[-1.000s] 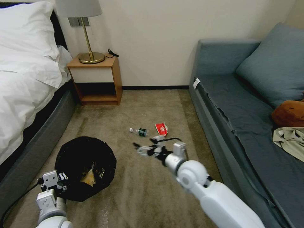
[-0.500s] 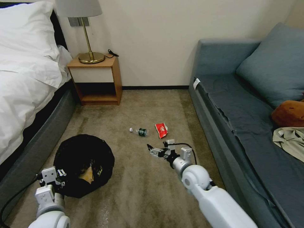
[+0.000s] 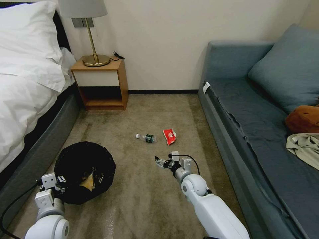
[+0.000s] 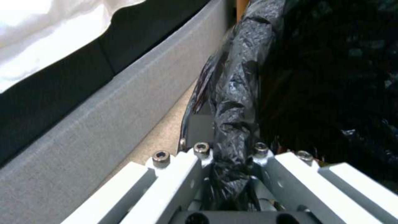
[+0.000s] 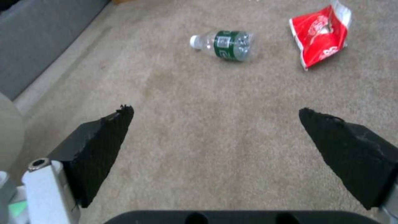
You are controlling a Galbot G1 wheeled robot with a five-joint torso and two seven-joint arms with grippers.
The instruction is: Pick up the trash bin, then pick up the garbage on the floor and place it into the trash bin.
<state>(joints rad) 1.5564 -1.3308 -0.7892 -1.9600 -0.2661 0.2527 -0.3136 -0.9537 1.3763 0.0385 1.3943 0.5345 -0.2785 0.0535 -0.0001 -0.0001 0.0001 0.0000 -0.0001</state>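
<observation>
The trash bin [image 3: 84, 166], lined with a crinkly black bag, is at the lower left beside the bed base. My left gripper [image 3: 62, 181] is shut on its near rim; in the left wrist view the bag-covered rim [image 4: 232, 124] is pinched between the fingers of the left gripper [image 4: 229, 152]. A brown-yellow wrapper [image 3: 88, 182] lies inside the bin. On the carpet lie a clear bottle with a green label [image 3: 147, 137] [image 5: 227, 44] and a red snack packet [image 3: 169, 136] [image 5: 323, 35]. My right gripper [image 3: 159, 162] [image 5: 215, 124] hovers open and empty a short way nearer me than both.
A bed with a grey base [image 3: 36, 156] runs along the left and a blue sofa [image 3: 252, 126] along the right. A wooden nightstand [image 3: 101, 83] with a lamp stands at the back wall. Open carpet [image 3: 146, 196] lies between the bin and the sofa.
My right arm has swung rightwards away from the bin and drawn back, its gripper now facing the bottle and packet. The left arm has pulled the bin slightly to the left.
</observation>
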